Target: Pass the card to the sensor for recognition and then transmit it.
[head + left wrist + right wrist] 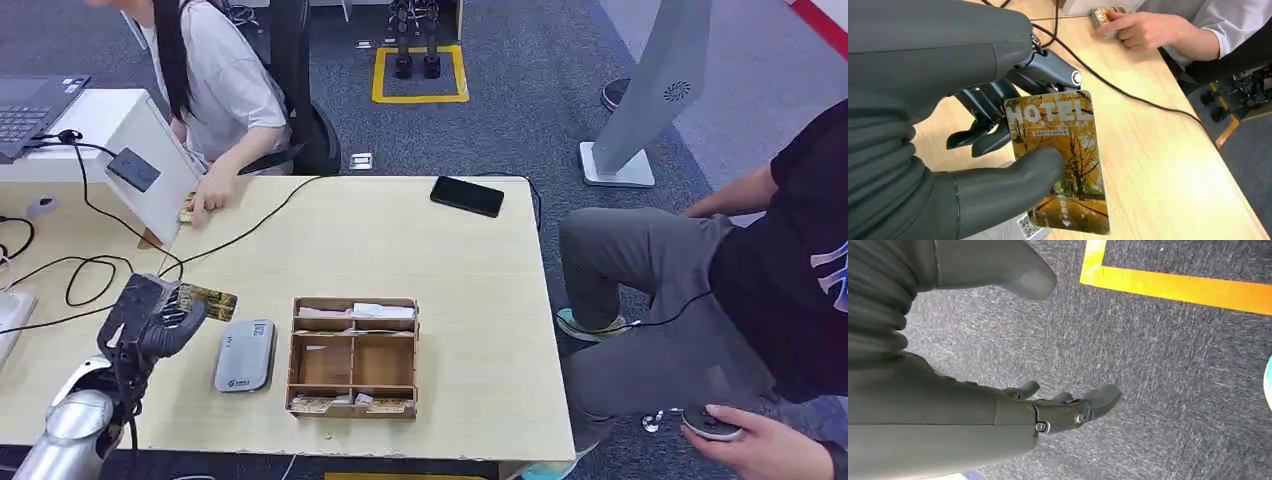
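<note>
Card (1060, 165) pinched in left hand (150, 320), lower left of head view, just above & beside grey sensor (244, 355) on the surface (470, 300).
Thumb (1013, 185) presses card face, dark fingers (983, 125) behind; approx. half the card sticks out free. Prob. thin stiff plastic, v. light, glossy so slippery — flat pinch near one short edge looks right, leaving free end to lay over sensor. Right hand (1063, 410) hangs over carpet, fingers apart, holding nothing.
</note>
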`<action>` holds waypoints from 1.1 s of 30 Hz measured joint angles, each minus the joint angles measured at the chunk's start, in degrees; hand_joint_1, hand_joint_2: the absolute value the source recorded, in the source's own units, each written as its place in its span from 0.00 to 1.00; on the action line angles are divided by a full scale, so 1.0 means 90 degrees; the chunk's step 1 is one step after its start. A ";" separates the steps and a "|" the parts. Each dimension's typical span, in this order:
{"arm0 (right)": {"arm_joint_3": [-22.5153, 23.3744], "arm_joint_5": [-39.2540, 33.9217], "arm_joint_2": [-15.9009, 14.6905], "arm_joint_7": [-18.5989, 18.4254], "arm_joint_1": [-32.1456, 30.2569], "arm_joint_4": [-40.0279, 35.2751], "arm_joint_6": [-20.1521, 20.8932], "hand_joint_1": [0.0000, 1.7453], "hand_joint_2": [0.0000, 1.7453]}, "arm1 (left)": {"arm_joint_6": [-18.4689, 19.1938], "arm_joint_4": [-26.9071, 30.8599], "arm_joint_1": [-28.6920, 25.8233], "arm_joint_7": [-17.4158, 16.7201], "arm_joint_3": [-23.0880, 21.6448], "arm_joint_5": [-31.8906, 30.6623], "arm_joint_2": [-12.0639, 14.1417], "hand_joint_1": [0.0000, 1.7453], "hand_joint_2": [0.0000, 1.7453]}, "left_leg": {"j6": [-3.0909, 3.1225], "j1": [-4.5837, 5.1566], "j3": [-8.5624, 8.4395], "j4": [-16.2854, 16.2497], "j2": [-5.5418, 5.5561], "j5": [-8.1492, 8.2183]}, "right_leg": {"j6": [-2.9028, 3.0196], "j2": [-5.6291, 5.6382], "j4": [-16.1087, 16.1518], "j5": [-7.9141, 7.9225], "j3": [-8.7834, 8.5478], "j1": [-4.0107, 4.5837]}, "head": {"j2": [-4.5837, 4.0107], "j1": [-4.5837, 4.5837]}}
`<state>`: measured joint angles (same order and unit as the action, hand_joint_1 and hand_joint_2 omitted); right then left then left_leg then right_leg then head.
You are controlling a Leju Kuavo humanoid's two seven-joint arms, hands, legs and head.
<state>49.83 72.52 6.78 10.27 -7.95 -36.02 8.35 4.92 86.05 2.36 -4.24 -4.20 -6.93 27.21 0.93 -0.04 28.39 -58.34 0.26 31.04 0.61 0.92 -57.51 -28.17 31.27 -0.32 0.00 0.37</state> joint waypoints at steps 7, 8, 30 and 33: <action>0.0000 0.0002 -0.0010 0.0000 0.0001 0.0022 0.0000 0.00 1.00 | 0.0000 -0.0027 -0.0007 -0.0002 0.0000 0.0000 0.0000 1.00 1.00 | 0.0000 0.0000 0.0000 0.0000 0.0000 0.0000 | 0.0000 0.0000 0.0000 0.0000 -0.0001 0.0000 | 0.0000 0.0000; 0.0000 0.0002 -0.0010 0.0000 0.0001 0.0027 0.0000 0.00 1.00 | 0.0000 -0.0032 -0.0009 0.0000 0.0000 0.0000 0.0000 1.00 1.00 | 0.0000 0.0000 -0.0001 0.0000 0.0000 0.0000 | 0.0000 0.0000 0.0000 0.0000 -0.0001 0.0000 | 0.0000 0.0000; 0.0002 0.0019 -0.0017 0.0002 0.0025 0.0063 -0.0002 0.00 1.00 | -0.0075 -0.0097 -0.0051 -0.0308 -0.0010 -0.0554 -0.0010 1.00 1.00 | 0.0000 0.0000 0.0000 0.0000 -0.0001 0.0000 | 0.0000 0.0002 0.0000 0.0000 -0.0001 -0.0001 | 0.0000 0.0000; 0.0002 0.0070 -0.0017 0.0000 0.0044 0.0080 -0.0002 0.00 1.00 | -0.0226 -0.0267 -0.0219 -0.0275 -0.0036 -0.1333 -0.0107 1.00 1.00 | 0.0000 0.0001 -0.0001 0.0000 -0.0004 0.0001 | 0.0000 0.0004 0.0001 0.0000 0.0002 -0.0001 | 0.0000 0.0000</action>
<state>49.86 73.16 6.62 10.27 -7.55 -35.30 8.33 2.89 83.65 0.39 -6.71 -4.52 -18.93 26.25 0.93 -0.03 28.39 -58.34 0.22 31.05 0.61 0.96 -57.50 -28.17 31.29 -0.33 0.00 0.37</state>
